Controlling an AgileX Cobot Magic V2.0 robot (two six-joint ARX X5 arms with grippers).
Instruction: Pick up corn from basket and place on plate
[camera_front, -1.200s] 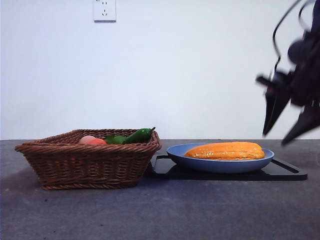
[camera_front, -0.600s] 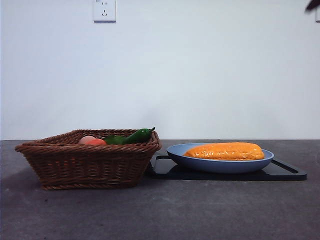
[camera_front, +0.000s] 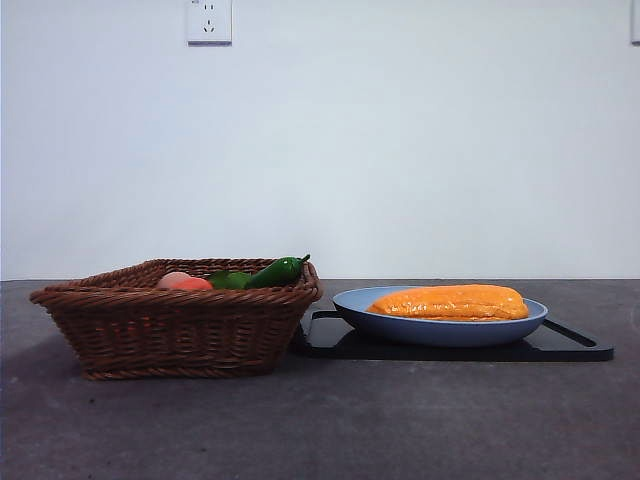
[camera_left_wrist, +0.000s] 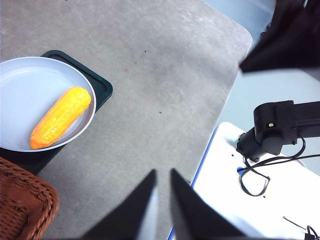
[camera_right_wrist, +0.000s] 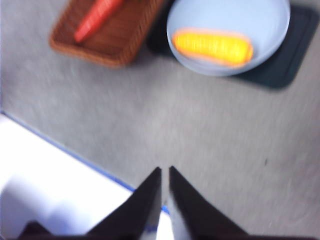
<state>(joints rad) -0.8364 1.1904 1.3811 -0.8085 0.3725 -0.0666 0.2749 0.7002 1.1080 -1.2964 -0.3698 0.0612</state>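
Observation:
The corn (camera_front: 455, 301) lies lengthwise on the blue plate (camera_front: 440, 330), right of the wicker basket (camera_front: 170, 325). No gripper shows in the front view. From high above and off to one side, the left wrist view shows the corn (camera_left_wrist: 61, 117) on the plate (camera_left_wrist: 30, 85), beside a corner of the basket (camera_left_wrist: 20, 210). My left gripper (camera_left_wrist: 162, 172) is shut and empty there. My right gripper (camera_right_wrist: 164, 169) is also shut and empty, well above the table. Its blurred view holds the corn (camera_right_wrist: 212, 46), plate (camera_right_wrist: 225, 15) and basket (camera_right_wrist: 120, 40).
A green pepper (camera_front: 275, 271) and a pinkish-red fruit (camera_front: 183, 282) sit in the basket. A long red item (camera_right_wrist: 95, 20) also lies in it. Under the plate is a flat black tray (camera_front: 570, 345). The other arm (camera_left_wrist: 285, 40) hangs over the table's edge.
The dark arm with open jaws at the right of the front view has risen and left that view. The corn, plate and basket have not moved.

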